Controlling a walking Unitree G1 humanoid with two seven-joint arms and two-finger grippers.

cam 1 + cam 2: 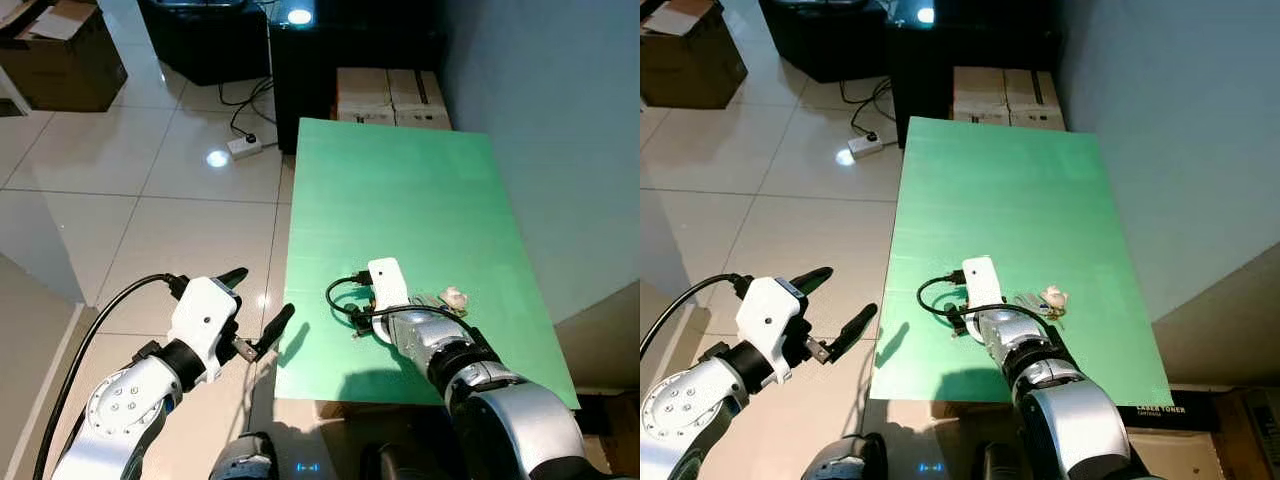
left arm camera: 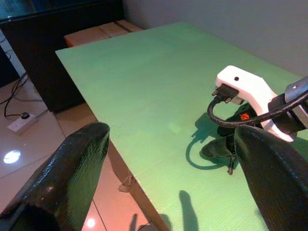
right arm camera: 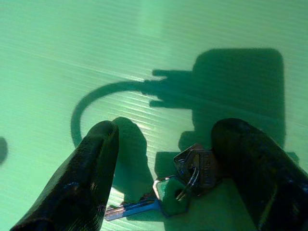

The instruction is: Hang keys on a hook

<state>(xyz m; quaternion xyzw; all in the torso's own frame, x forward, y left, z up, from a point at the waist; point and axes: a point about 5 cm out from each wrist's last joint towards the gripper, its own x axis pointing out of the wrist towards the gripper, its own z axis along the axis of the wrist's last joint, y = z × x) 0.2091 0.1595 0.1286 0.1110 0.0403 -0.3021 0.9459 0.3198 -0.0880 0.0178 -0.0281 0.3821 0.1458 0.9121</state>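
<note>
With my right gripper spread wide over the keys on the green table's near edge, I should drop lower, centring the ring before pinching; left gripper idles open.

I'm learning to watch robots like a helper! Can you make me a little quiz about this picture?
1. True or false: the keys lie on the green table.
2. Which gripper is down over the keys: A left, B right?
3. What colour is the head of one key?

Key: 1 true. 2 B: the right gripper straddles them, fingers open; the left gripper is beside the table, over the floor. 3 green.
</note>
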